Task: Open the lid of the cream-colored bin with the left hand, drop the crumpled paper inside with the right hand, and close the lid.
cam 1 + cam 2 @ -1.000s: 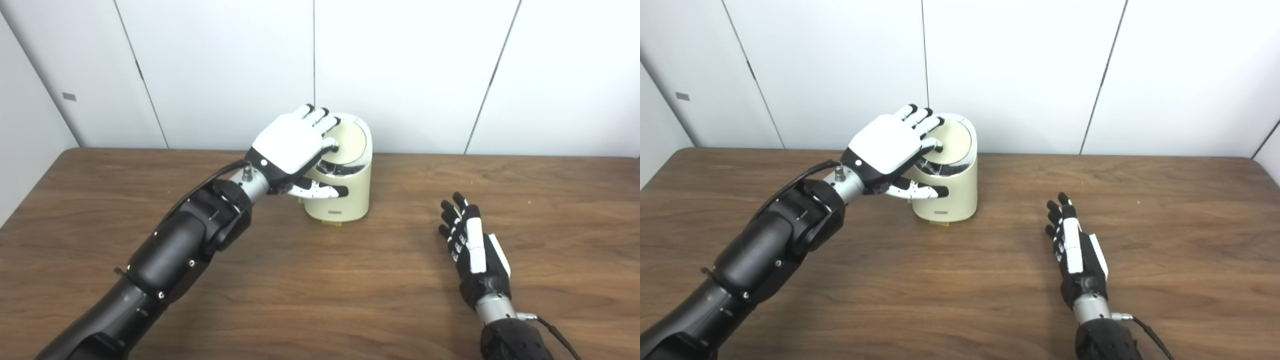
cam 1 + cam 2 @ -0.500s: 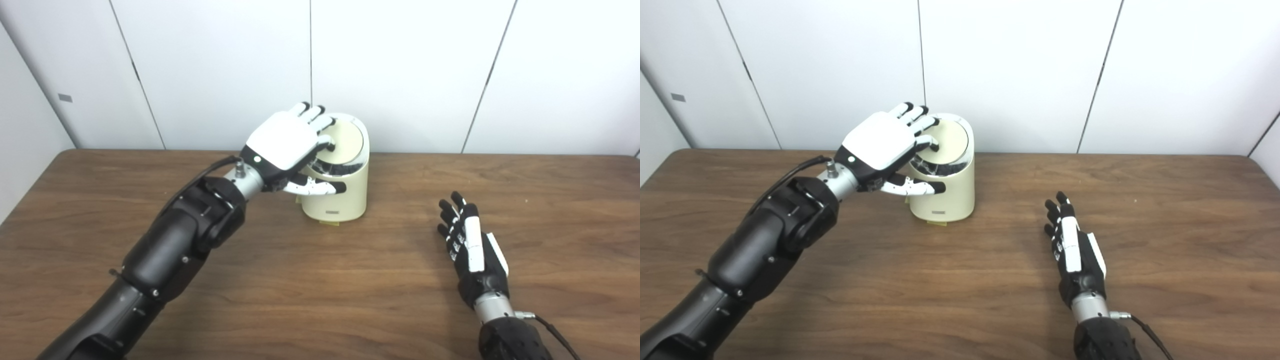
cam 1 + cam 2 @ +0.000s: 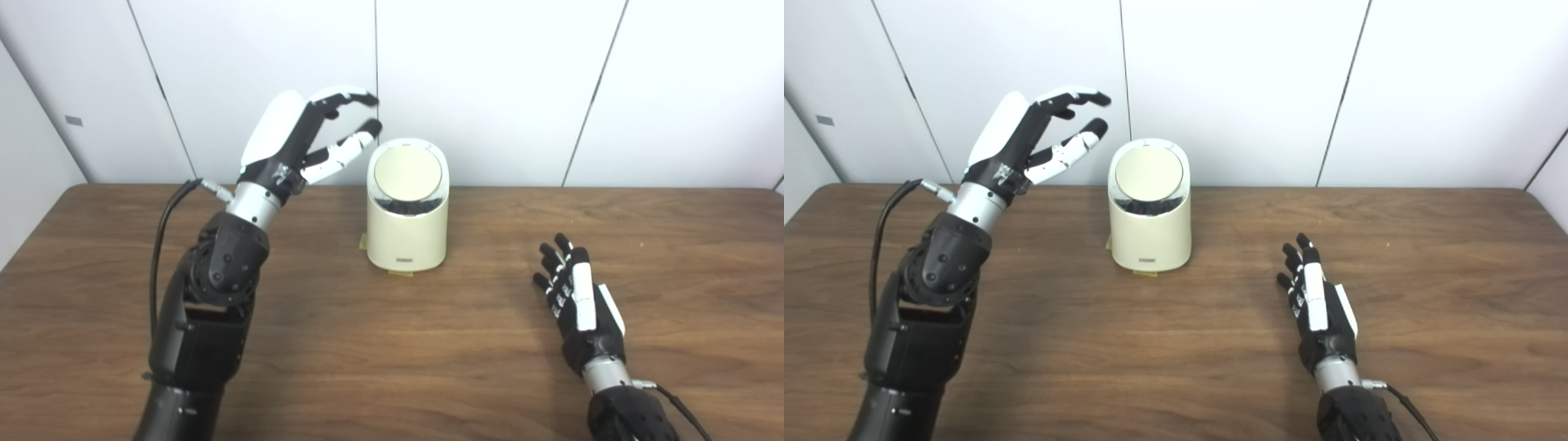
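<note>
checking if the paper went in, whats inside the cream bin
The cream bin has its round lid covering the opening, so the inside is hidden. Only a dark strip shows below the lid's front edge; no paper is visible anywhere.

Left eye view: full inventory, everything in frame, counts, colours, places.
Bin: one, cream-colored, upright at the table's middle rear, near the wall.
Lid: one, cream, round, closed on the bin's top.
Yellow tab: small pieces sticking out under the bin's base, left and front.
Table: one, dark wood, fills the lower frame.
Wall panels: white, with dark seams, behind the table.
Crumpled paper: none visible.
Left hand: one, white and black, raised left of the bin, fingers apart, empty.
Right hand: one, black and white, low over the table on the right, open, empty.
</note>
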Motion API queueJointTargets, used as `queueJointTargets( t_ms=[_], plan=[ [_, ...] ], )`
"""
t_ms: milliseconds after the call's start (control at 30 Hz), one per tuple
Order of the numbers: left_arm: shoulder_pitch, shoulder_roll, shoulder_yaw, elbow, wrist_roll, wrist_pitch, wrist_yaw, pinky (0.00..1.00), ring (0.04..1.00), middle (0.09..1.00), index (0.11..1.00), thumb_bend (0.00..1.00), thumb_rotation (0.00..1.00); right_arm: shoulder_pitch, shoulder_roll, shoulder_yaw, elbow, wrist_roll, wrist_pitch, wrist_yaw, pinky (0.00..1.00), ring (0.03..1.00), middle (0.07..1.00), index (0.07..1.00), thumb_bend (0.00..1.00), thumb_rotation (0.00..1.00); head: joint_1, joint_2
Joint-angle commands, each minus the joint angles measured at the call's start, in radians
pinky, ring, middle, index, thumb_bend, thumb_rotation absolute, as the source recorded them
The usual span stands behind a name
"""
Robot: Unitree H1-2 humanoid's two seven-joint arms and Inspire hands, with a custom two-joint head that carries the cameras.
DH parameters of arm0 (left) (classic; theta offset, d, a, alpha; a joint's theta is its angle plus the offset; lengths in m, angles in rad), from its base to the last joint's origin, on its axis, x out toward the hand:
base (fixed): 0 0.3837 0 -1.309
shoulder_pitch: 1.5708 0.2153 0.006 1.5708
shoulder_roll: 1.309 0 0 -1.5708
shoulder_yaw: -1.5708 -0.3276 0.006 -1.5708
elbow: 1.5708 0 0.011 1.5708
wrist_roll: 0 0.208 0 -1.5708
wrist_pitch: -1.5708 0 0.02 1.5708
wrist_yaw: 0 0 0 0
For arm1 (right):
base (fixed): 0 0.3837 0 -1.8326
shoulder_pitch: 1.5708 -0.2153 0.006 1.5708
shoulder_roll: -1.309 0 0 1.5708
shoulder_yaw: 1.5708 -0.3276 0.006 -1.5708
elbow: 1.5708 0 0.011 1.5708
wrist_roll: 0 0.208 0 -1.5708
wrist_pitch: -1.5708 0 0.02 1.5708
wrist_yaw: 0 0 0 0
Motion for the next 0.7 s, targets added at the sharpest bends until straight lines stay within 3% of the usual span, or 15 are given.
queueJointTargets(
  t_ms=[0,100,267,467,533,667],
  plan=[
    [-0.009,0.003,0.035,-0.037,-0.046,0.033,0.034,0.83,0.845,0.819,0.814,0.38,0.73,-0.031,0.005,-0.008,-0.018,0.026,-0.047,0.015,0.98,0.993,0.976,0.995,0.66,0.96,0.002,0.002],
    [0.036,-0.021,0.072,-0.071,-0.101,0.091,0.052,0.83,0.835,0.808,0.83,0.37,0.71,-0.03,0.003,-0.013,-0.017,0.04,-0.052,0.017,0.99,0.999,0.988,0.995,0.66,0.93,0.003,0.003],
    [0.131,-0.046,0.124,-0.126,-0.221,0.166,0.063,0.87,0.876,0.859,0.897,0.41,0.8,-0.026,-0.005,-0.007,-0.032,0.036,-0.055,0.021,0.99,0.991,0.982,0.988,0.66,0.94,0.003,0.01],
    [0.29,-0.098,0.142,-0.16,-0.326,0.161,0.107,0.9,0.895,0.886,0.911,0.39,0.85,-0.025,-0.023,-0.006,-0.067,0.018,-0.048,0.016,1.0,0.989,0.978,0.956,0.65,0.96,0.0,0.018],
    [0.343,-0.104,0.129,-0.164,-0.337,0.156,0.115,0.92,0.918,0.919,0.933,0.39,0.92,-0.022,-0.032,-0.01,-0.086,0.013,-0.046,0.013,1.0,0.995,0.983,0.952,0.63,0.97,-0.002,0.017],
    [0.432,-0.148,0.133,-0.176,-0.398,0.172,0.133,0.96,0.946,0.951,0.966,0.38,0.97,-0.013,-0.059,-0.02,-0.117,0.012,-0.045,0.016,1.0,0.999,0.993,0.96,0.61,0.98,-0.007,0.024]
  ],
)
